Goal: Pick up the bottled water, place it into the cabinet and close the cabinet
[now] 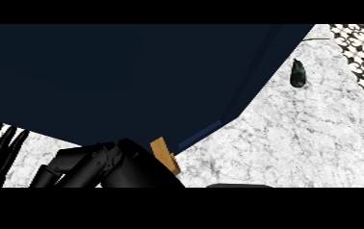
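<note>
A dark navy cabinet door (pixel 135 79) fills the upper left of the head view and hides the cabinet's inside. At its lower corner sits a tan handle (pixel 165 157). My right hand (pixel 89 168) lies against the door's lower edge just left of that handle, its fingers fairly straight and holding nothing. Only the thin fingertips of my left hand (pixel 10 144) show at the left edge, pointing up and open. A small dark bottle-shaped thing (pixel 298 73) stands on the white marble counter (pixel 284 141) at the upper right, far from both hands. I cannot tell whether it is the bottled water.
A black-and-white patterned surface (pixel 350 43) borders the counter at the top right corner. A dark sliver (pixel 238 185) shows at the bottom edge. Bare marble stretches to the right of the door.
</note>
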